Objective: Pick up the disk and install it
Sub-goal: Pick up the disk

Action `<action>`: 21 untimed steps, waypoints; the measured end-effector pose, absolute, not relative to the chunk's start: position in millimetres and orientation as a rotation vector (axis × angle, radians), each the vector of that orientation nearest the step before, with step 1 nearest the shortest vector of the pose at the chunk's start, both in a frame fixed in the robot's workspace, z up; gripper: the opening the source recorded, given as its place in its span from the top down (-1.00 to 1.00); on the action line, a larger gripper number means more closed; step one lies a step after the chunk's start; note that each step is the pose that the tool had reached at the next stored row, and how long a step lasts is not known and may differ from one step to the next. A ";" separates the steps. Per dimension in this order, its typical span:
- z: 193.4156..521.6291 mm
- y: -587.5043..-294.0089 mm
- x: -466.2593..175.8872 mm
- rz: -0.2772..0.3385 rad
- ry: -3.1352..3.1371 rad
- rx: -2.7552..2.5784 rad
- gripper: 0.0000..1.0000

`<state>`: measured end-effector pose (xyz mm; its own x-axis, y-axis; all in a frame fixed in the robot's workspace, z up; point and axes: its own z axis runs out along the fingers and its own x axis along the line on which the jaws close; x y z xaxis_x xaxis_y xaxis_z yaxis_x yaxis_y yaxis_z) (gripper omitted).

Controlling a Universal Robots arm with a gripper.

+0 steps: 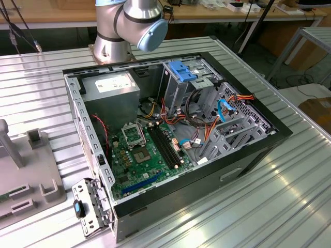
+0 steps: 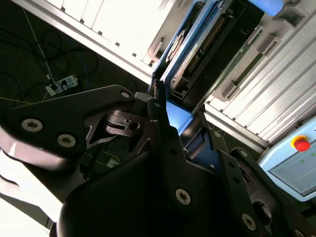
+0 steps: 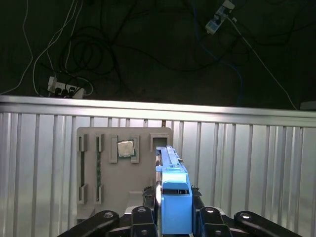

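We see the black gripper [image 3: 174, 203] clamped on the disk [image 3: 173, 173], a flat grey metal hard drive framed by a bright blue plastic carrier rail. The fingers [image 2: 157, 121] press it from both sides, and it stands on edge between them, clear of any surface. In the first wrist view the disk hangs over the ribbed silver metal counter [image 3: 256, 163], partly covering a flat grey plastic fixture plate [image 3: 128, 180] that carries a small square silver processor chip [image 3: 125, 148]. Beyond the counter's edge lies a dark floor with loose cables and a white power strip [image 3: 64, 89].

In the second wrist view the blue rail and the drive's grey body reach out past the fingertips, and a round red button [image 2: 301, 143] sits on a pale blue box.

In the exterior view an open black computer case [image 1: 248, 155] fills the middle of the frame, with a green motherboard [image 1: 137, 155] inside. At upper centre a blue plastic piece [image 1: 183, 70] tops the metal drive cage [image 1: 176, 93]. The arm's silver base [image 1: 111, 41] stands at the top of the frame behind the case.
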<state>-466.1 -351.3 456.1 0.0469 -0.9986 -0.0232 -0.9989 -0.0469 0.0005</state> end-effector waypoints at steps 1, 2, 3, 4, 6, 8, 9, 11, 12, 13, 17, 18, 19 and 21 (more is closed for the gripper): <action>456.3 -351.3 -466.1 0.027 2.158 -2.261 0.26; 456.5 -351.3 -466.1 0.027 2.158 -2.262 0.26; 456.6 -351.3 -466.1 0.027 2.158 -2.261 0.26; 456.7 -351.3 -466.1 0.027 2.158 -2.261 0.26; 458.8 -351.3 -466.1 0.027 2.158 -2.261 0.26; 463.3 -351.3 -466.1 0.027 2.158 -2.262 0.26; 464.5 -351.3 -466.1 0.027 2.158 -2.261 0.26; 468.9 -351.3 -466.1 0.027 2.158 -2.261 0.26; 472.1 -351.3 -466.1 0.027 2.158 -2.262 0.26; 474.1 -351.3 -466.1 0.027 2.158 -2.261 0.26; 481.5 -351.3 -466.1 0.027 2.158 -2.261 0.26; 482.4 -351.2 -466.1 0.027 2.158 -2.261 0.26; 482.4 -351.3 -466.1 0.027 2.158 -2.261 0.26; 482.5 -351.3 -466.1 0.027 2.158 -2.262 0.26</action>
